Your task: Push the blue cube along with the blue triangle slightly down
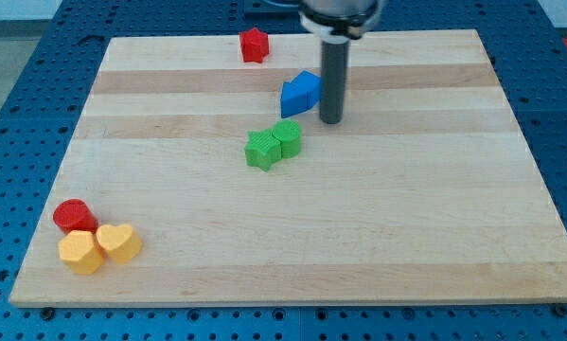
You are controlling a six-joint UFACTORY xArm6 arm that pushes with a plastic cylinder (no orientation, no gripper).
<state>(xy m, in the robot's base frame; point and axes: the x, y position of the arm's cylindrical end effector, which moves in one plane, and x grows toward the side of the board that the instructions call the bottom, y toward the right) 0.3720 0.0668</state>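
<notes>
Beside smooth dark rod, my tip (330, 119) touches blue blocks (301, 93).

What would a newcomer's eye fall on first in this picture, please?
First the dark rod coming down from the view's top, my tip just right of the blue blocks, which sit together. Below them two green blocks touch near the board's middle. At the bottom left a red cylinder huddles with two yellow blocks; a lone red block sits at the top edge.
</notes>
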